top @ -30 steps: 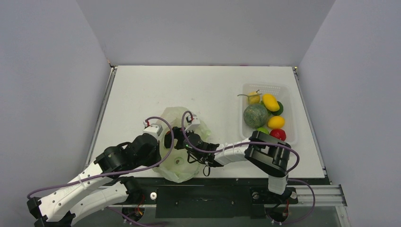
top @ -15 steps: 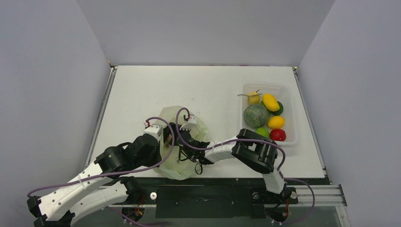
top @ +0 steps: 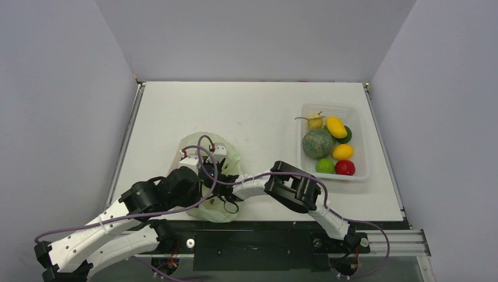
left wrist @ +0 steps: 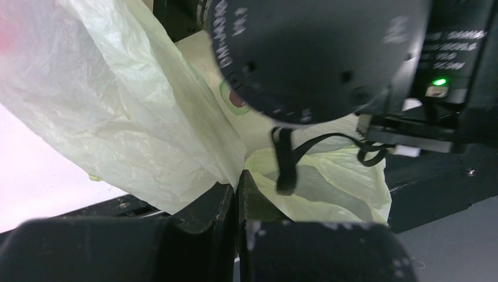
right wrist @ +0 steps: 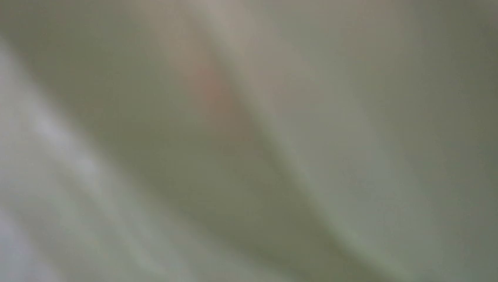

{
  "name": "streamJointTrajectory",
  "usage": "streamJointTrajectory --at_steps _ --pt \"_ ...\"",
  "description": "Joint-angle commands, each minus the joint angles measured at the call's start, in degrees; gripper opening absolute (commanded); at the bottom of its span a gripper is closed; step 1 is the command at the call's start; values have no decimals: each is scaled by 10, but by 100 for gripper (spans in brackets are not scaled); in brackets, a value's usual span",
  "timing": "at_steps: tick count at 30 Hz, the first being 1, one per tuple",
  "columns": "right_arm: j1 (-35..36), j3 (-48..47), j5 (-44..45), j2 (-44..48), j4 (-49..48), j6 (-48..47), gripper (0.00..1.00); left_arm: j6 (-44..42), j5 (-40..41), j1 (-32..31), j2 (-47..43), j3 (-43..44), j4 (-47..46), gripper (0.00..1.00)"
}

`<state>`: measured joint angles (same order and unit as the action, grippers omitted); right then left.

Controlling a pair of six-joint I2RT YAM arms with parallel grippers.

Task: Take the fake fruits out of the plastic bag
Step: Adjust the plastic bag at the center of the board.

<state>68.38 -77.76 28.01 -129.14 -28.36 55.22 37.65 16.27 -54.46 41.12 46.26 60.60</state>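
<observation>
The pale green plastic bag [top: 212, 210] lies crumpled at the table's near edge, between my two wrists. My left gripper [top: 201, 178] is shut on a fold of the bag [left wrist: 135, 129]; in the left wrist view its fingers [left wrist: 226, 202] pinch the film. My right gripper [top: 216, 172] is pushed into the bag from the right, and its fingers are hidden. The right wrist view shows only blurred green film with a faint reddish patch [right wrist: 214, 97]. Fake fruits lie in the basket: yellow [top: 336, 126], orange [top: 342, 151], green [top: 325, 165] and red [top: 345, 168].
The white mesh basket [top: 332, 107] stands at the right and also holds the mottled green melon [top: 318, 143] and the small yellow pear [top: 315, 121]. The right arm's black wrist body [left wrist: 311, 59] is close beside the left gripper. The bag lies at the table's front edge.
My right arm has swung left and pushed deeper into the bag. The bag has shifted left with it. The left gripper keeps its hold on the bag.
</observation>
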Motion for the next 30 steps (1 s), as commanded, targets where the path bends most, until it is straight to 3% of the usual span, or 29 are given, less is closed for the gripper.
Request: streamJointTrajectory --at_steps 1,6,8,16,21,26,30 --pt "13 -45 45 -33 68 -32 82 8 7 -6 -3 6 -17 0" --pt "-1 -5 82 -15 84 -23 74 11 11 -7 -1 6 -16 0" --pt "-12 31 91 8 70 -21 65 14 14 -9 -1 5 -14 0" --pt "-63 195 145 147 28 -47 60 16 16 -14 24 7 -12 0" --pt "-66 264 133 214 -33 -113 60 14 16 -23 54 10 -9 0" --pt "-52 308 52 251 -92 -161 63 19 24 -33 59 11 -4 0" --pt "-40 336 -44 269 -178 -208 79 24 33 -34 71 17 4 0"
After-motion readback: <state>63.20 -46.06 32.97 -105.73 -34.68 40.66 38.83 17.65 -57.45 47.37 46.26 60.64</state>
